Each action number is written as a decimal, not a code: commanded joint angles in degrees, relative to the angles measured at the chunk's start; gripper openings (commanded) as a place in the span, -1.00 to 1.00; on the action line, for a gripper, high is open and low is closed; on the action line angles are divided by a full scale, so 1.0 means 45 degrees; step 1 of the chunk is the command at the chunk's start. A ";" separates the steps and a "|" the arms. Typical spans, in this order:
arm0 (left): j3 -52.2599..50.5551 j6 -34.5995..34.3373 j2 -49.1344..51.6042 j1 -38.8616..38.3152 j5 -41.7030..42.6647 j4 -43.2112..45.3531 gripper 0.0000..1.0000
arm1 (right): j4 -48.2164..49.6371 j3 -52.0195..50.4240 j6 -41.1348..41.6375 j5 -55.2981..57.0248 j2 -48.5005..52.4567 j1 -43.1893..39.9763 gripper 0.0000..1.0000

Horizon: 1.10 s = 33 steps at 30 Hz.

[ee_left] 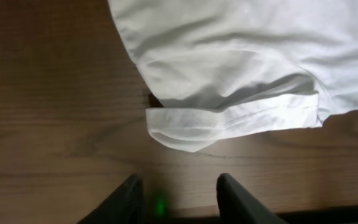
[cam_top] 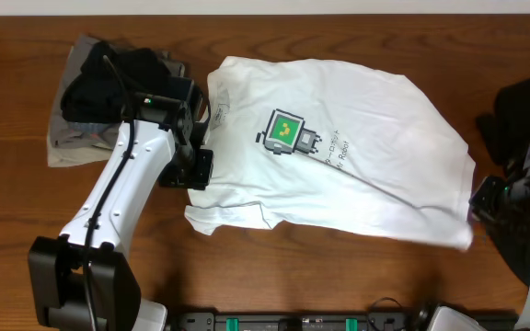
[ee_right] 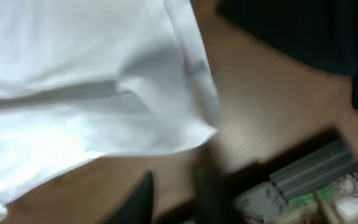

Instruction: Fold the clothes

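Observation:
The white T-shirt [cam_top: 339, 156] with the green-and-grey robot print [cam_top: 288, 131] lies spread flat in the middle of the table. My left gripper [cam_top: 190, 168] is at its left sleeve. In the left wrist view the fingers [ee_left: 179, 186] are open and empty over bare wood, just short of the folded sleeve cuff [ee_left: 229, 121]. My right gripper [cam_top: 484, 198] is at the shirt's right hem. In the blurred right wrist view its fingers [ee_right: 176, 190] are open and empty, below the shirt's edge [ee_right: 104, 93].
A pile of black and grey-khaki garments [cam_top: 95, 92] lies at the back left, behind my left arm. A black garment [cam_top: 527, 101] lies at the right edge and also shows in the right wrist view [ee_right: 291, 31]. Equipment sits along the table's front edge [cam_top: 320, 322].

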 commanded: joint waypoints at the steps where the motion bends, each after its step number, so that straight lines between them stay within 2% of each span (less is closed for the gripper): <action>1: 0.0107 -0.0015 0.0053 0.0053 -0.0015 -0.0024 -0.15 | 0.0661 0.0058 -0.0019 0.0185 -0.0044 -0.0058 -0.31; 3: 0.0107 -0.0015 0.0053 0.0053 -0.0015 -0.0024 -0.10 | 0.1375 0.0058 0.0073 0.0194 0.0024 -0.0063 -0.18; 4: 0.0107 -0.0015 0.0053 0.0053 -0.0015 0.0005 -0.05 | 0.1783 0.0053 0.0233 0.0175 0.0073 -0.0058 -0.18; 7: 0.0107 -0.0015 0.0053 0.0049 -0.0010 0.0253 0.05 | 0.3521 0.0015 0.0359 -0.0520 0.0461 -0.0058 -0.21; 10: 0.0107 -0.0015 0.0053 0.0049 0.0296 0.0690 0.06 | 0.5265 -0.0058 0.0355 -0.1146 0.1214 -0.0034 -0.31; 14: 0.0107 0.0092 0.0053 0.0024 0.1860 0.1462 0.07 | 0.7669 -0.0058 0.0335 -0.1622 0.3065 -0.0034 -0.33; 17: 0.0107 0.0087 0.0053 0.0015 0.2667 0.1851 0.06 | 0.9578 -0.0058 -0.0243 -0.2307 0.4702 -0.0034 -0.24; 19: 0.0107 0.0083 0.0053 0.0015 0.2861 0.1923 0.06 | 1.0909 -0.0058 -0.0782 -0.2992 0.5712 -0.0039 -0.14; 23: 0.0107 0.0083 0.0053 0.0015 0.2856 0.1914 0.07 | 1.3061 -0.0058 -0.1287 -0.3706 0.7436 -0.0039 -0.08; 30: 0.0107 0.0073 0.0053 0.0015 0.2900 0.1967 0.07 | 1.4421 -0.0058 -0.1443 -0.5110 0.9126 -0.0034 -0.16; 33: 0.0107 0.0073 0.0053 0.0015 0.2900 0.2025 0.06 | 1.4324 -0.0058 -0.1443 -0.5775 0.9413 -0.0015 -0.37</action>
